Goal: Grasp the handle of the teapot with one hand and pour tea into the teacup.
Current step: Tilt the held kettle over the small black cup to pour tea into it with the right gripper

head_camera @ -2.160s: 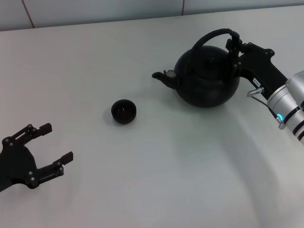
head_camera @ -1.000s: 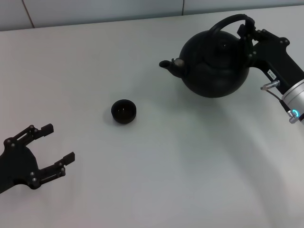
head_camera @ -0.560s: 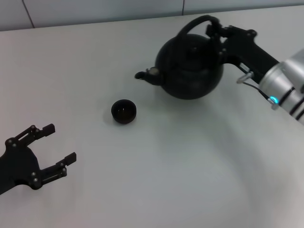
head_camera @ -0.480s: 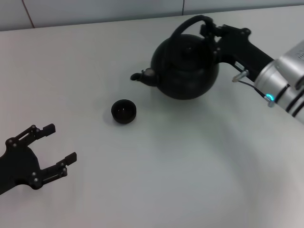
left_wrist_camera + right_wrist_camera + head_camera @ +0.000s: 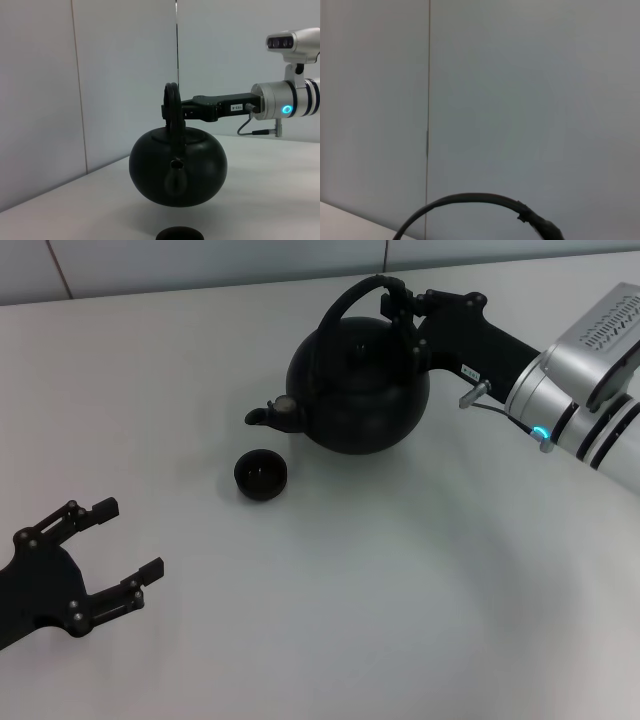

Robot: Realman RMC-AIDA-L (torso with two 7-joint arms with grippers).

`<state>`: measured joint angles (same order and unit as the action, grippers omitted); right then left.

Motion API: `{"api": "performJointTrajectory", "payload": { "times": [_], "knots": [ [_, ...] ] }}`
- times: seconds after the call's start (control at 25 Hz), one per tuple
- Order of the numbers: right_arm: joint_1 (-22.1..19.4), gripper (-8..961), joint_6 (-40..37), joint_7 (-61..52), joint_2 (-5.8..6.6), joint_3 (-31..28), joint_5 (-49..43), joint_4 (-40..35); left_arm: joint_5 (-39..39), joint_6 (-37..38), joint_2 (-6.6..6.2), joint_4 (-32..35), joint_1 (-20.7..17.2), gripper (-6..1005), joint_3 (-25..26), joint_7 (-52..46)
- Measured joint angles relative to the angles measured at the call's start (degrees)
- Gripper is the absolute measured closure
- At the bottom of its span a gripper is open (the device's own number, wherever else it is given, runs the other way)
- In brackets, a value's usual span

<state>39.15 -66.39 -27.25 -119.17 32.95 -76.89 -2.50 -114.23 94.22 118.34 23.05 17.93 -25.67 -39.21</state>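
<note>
The matte-black teapot (image 5: 355, 390) hangs in the air, held by my right gripper (image 5: 398, 302), which is shut on the rear side of the arched handle (image 5: 340, 312). Its spout (image 5: 262, 415) points left and sits just beyond the small black teacup (image 5: 261, 474) on the white table. From the left wrist view, the teapot (image 5: 177, 170) floats level above the table with the teacup's rim (image 5: 180, 234) below it. Only the handle's arc (image 5: 470, 200) shows in the right wrist view. My left gripper (image 5: 128, 537) rests open at the near left. No tea is visible.
The white table (image 5: 330, 610) stretches around the cup, with a pale wall behind it (image 5: 115, 75). The right arm's silver forearm (image 5: 585, 390) reaches in from the far right.
The right gripper has lifted the teapot off the table and carried it left, so its spout now sits close over the teacup. The left gripper has stayed put.
</note>
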Motion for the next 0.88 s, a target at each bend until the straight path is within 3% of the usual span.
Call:
{"api": "performJointTrajectory", "payload": {
  "times": [0.88],
  "knots": [
    [-0.3, 862, -0.3, 3.9, -0.26, 5.1, -0.6, -6.0, 0.2, -0.3, 0.04, 0.0, -0.3, 153, 0.0, 0.0]
  ]
}}
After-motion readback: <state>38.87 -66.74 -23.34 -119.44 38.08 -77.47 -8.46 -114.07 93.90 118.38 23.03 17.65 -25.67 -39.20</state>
